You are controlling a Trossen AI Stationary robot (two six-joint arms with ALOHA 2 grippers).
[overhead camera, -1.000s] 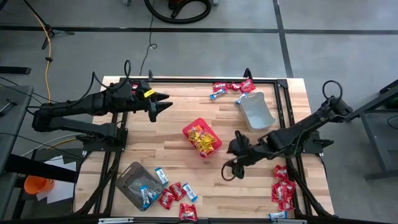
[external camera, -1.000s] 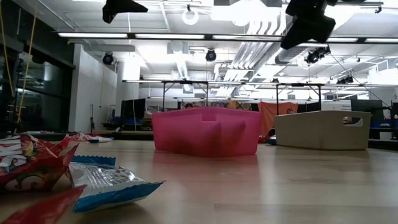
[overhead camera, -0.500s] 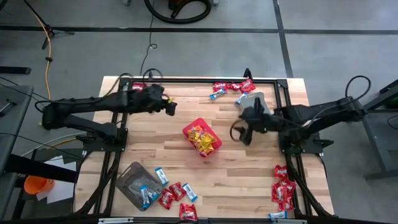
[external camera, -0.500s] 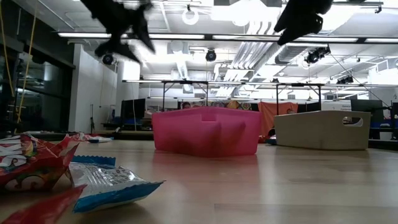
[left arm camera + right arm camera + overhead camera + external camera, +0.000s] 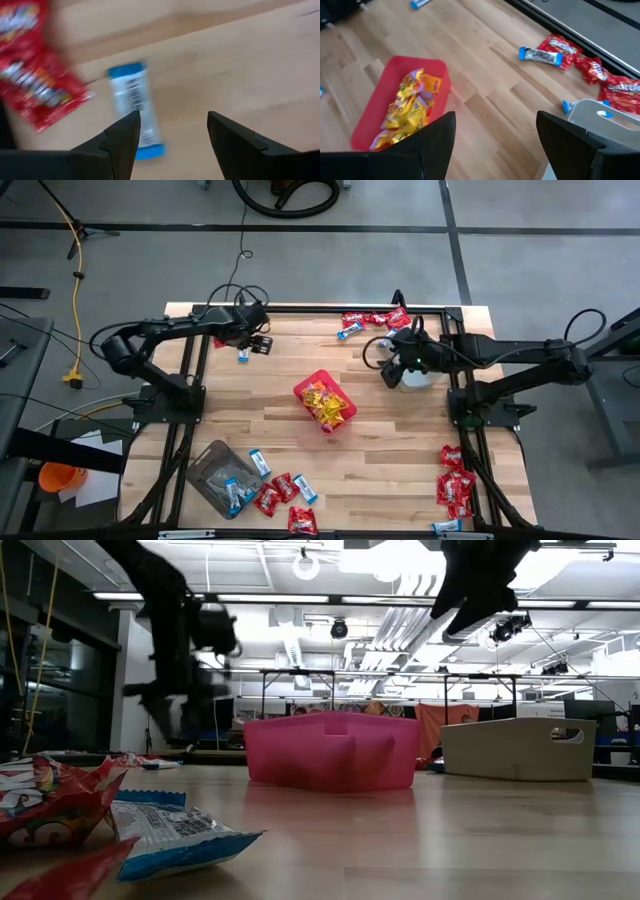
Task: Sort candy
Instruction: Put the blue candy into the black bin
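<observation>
My left gripper is open and hangs over the table's far left part. A blue-and-white candy packet lies flat on the wood just beside its fingers, and a red packet lies next to that. My right gripper is open and empty above the grey tub, at that tub's side toward the red bin. The red bin sits mid-table and holds yellow candy.
A clear tub with blue-and-white packets stands at the near left. Loose red and blue-and-white packets lie along the far edge, at the near edge and at the near right. Bare wood lies between the bins.
My right gripper has swung from the near right side of the red bin toward the far edge and now hangs at the grey tub. My left arm has folded back and its gripper has tipped down and dropped low over the blue-and-white packet at the far left.
</observation>
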